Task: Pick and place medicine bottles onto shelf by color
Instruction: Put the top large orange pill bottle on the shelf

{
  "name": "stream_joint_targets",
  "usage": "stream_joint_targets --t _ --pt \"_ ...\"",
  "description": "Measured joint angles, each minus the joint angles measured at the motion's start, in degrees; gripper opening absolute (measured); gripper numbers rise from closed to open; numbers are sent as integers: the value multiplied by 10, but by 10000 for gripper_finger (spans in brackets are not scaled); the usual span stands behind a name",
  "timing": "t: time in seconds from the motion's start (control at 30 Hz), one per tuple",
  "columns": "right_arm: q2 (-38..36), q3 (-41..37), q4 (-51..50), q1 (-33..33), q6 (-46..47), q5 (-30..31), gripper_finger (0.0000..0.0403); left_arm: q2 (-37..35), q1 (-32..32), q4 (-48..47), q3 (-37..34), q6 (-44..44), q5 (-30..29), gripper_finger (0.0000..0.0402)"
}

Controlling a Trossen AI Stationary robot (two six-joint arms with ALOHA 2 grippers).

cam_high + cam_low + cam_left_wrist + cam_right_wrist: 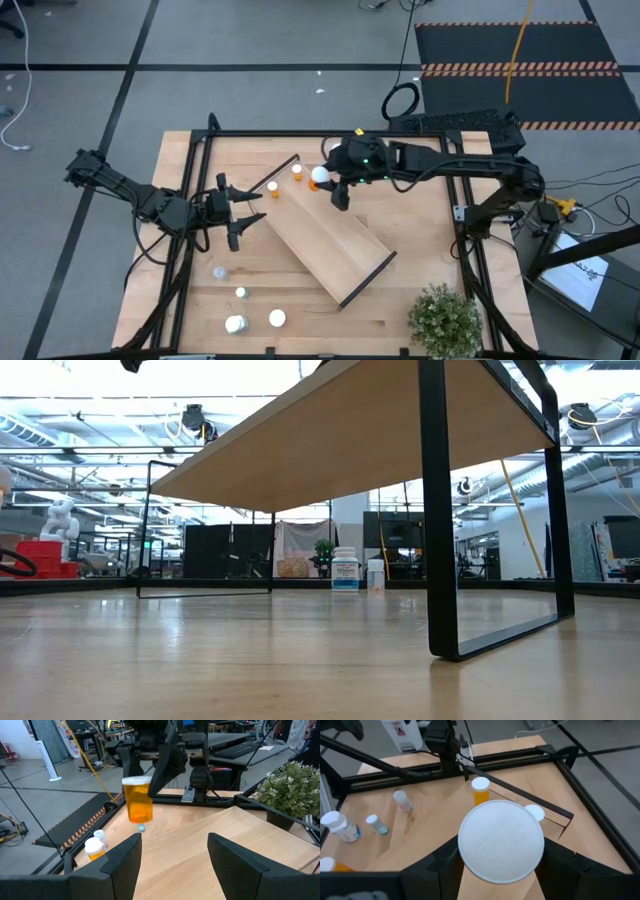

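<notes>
The shelf (330, 245), a long light-wood board with dark end walls, lies slantwise mid-table. My right gripper (332, 186) hovers over its far end, shut on an orange medicine bottle (138, 802) with a white cap. Two orange bottles (297, 171) (273, 190) stand upright on the shelf by its far end wall. Several other bottles (240, 293) stand on the table near the left front corner. My left gripper (244, 208) waits open at the shelf's left side, nothing between its fingers (125, 857). My right gripper pinches the orange bottle at its white cap (470, 845) between its two fingers (162, 767). The fingers come from the table's right side, slanting down. The bottle hangs upright below them, cap up, lifted clear of the shelf.
A potted plant (445, 320) stands at the table's right front corner. Black frame rails (200, 150) run along the table's far and side edges. A keyboard (450, 122) lies beyond the table's right side. The shelf's middle and near end are bare wood.
</notes>
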Motion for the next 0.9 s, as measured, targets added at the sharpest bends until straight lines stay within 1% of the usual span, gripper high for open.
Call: stream_joint_targets --t 0.2,0.37,0.9 --pt "35 2 1 1 2 6 203 0 0 0 0 1 0 230" --pt "61 2 4 11 -9 49 203 0 0 0 0 1 0 230" --pt "73 1 -30 11 3 45 203 0 0 0 0 1 0 230"
